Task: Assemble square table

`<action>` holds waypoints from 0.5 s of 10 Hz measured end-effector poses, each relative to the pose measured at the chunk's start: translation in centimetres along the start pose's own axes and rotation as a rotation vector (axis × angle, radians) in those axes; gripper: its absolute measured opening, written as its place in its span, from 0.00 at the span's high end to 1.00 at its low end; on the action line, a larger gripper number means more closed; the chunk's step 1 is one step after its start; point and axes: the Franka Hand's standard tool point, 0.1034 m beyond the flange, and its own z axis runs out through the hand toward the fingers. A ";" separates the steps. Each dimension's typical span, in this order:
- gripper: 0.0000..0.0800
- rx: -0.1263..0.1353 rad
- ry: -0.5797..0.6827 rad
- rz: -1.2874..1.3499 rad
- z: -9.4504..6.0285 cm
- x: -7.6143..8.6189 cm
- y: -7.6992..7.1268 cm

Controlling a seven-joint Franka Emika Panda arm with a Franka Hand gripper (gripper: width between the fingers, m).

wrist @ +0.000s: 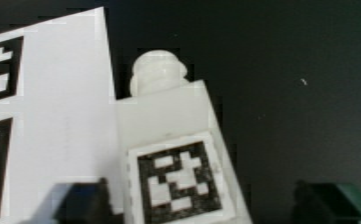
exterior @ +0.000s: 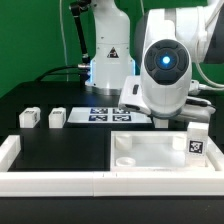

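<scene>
Looming in the exterior view, the arm (exterior: 165, 70) hides the gripper (wrist: 203, 192). Wrist view: jaws apart, straddling a leg block (wrist: 168, 140), gaps both sides.

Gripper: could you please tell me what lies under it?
A white tagged leg block sits between the open fingers, touching neither. Whatever the leg rests on is covered by the leg itself.

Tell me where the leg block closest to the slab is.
On the exterior view's right, the leg block sits beside the square slab's right-hand edge.
</scene>
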 end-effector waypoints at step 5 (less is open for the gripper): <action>0.64 0.007 -0.001 0.005 -0.1 0.1 0.3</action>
